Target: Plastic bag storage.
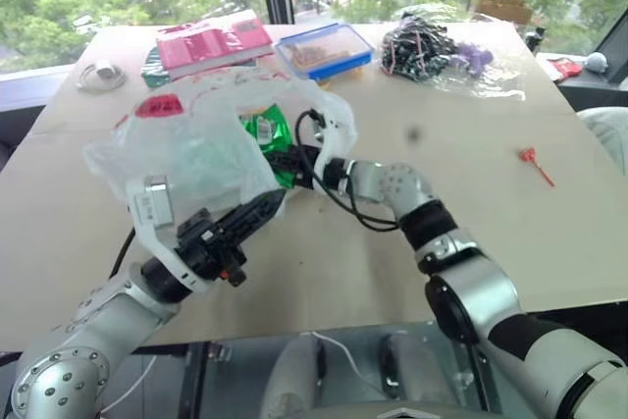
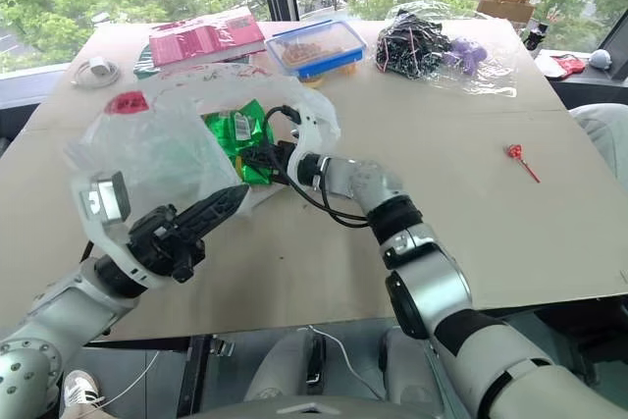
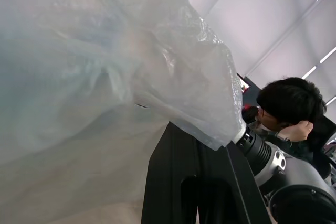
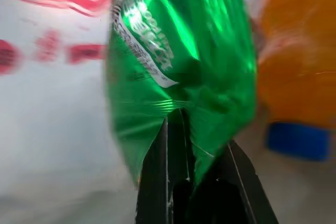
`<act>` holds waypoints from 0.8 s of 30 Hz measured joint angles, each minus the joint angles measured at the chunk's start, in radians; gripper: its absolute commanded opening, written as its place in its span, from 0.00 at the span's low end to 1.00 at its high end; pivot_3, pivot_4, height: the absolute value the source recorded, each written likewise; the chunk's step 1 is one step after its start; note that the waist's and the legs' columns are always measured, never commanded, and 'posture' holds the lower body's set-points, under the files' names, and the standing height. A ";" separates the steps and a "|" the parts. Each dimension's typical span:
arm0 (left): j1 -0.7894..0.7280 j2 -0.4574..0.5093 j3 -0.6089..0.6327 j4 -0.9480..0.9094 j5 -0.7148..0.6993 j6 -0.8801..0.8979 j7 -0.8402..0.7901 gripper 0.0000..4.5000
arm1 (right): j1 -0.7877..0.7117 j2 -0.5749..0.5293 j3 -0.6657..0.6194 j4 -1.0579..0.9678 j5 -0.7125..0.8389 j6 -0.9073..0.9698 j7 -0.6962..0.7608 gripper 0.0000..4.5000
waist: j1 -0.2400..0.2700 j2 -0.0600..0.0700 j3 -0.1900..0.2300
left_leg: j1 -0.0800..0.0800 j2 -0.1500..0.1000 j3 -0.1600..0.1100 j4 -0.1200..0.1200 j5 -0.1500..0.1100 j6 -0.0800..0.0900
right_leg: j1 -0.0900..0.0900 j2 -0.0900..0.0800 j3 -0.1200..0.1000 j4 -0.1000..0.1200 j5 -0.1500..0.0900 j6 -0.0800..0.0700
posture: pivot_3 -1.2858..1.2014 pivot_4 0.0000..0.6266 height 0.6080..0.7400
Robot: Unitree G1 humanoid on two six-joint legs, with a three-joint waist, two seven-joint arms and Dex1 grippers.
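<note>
Left end effector pinches the crinkly translucent plastic bag up off the counter; right end effector at the bag's mouth grips a glossy green snack packet.

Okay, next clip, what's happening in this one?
The left claw is shut on the edge of the plastic bag, holding it up above the table. The right claw grips a green snack packet at the bag's mouth, seemingly putting it inside. The packet isn't released yet.
</note>
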State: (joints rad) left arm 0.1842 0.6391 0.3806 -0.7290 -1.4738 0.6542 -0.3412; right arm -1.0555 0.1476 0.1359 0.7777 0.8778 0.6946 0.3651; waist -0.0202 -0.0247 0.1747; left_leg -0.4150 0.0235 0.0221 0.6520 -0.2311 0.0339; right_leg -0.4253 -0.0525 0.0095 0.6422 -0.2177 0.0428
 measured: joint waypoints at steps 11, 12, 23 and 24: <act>-0.108 -0.059 -0.052 0.007 -0.011 -0.053 0.183 0.00 | 0.175 -0.113 0.061 -0.459 -0.237 -0.018 0.102 0.79 | 0.013 0.000 0.000 | -0.003 -0.001 -0.001 0.000 0.000 0.000 | -0.002 -0.003 -0.001 0.000 0.002 0.004 | 0.52 0.24 1.00; -0.111 -0.061 -0.060 0.018 -0.008 -0.053 0.187 0.00 | 0.213 -0.156 0.039 -0.545 -0.225 0.023 0.101 0.79 | 0.013 0.000 0.000 | -0.003 -0.001 0.000 0.000 0.000 0.000 | -0.002 -0.003 0.000 0.000 0.002 0.004 | 0.52 0.24 1.00; -0.156 -0.065 -0.119 0.088 0.044 -0.049 0.122 0.00 | 0.385 -0.580 -0.163 -1.164 -0.259 0.207 -0.029 0.99 | 0.010 0.000 0.000 | -0.002 -0.001 0.001 0.000 0.000 0.000 | -0.002 0.000 0.000 0.000 0.000 0.000 | 0.52 0.24 1.00; -0.155 -0.065 -0.117 0.090 0.046 -0.049 0.116 0.00 | 0.401 -0.633 -0.182 -1.173 -0.274 0.219 -0.028 0.99 | 0.011 0.000 0.000 | -0.002 -0.002 0.001 0.000 0.000 0.000 | -0.002 0.000 0.000 0.000 0.000 0.000 | 0.52 0.24 1.00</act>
State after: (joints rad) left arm 0.0288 0.5738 0.2633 -0.6389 -1.4274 0.6050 -0.2247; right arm -0.6545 -0.4854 -0.0459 -0.3957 0.6043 0.9132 0.3368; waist -0.0093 -0.0245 0.1748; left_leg -0.4171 0.0218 0.0230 0.6522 -0.2310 0.0340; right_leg -0.4270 -0.0526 0.0100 0.6419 -0.2178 0.0431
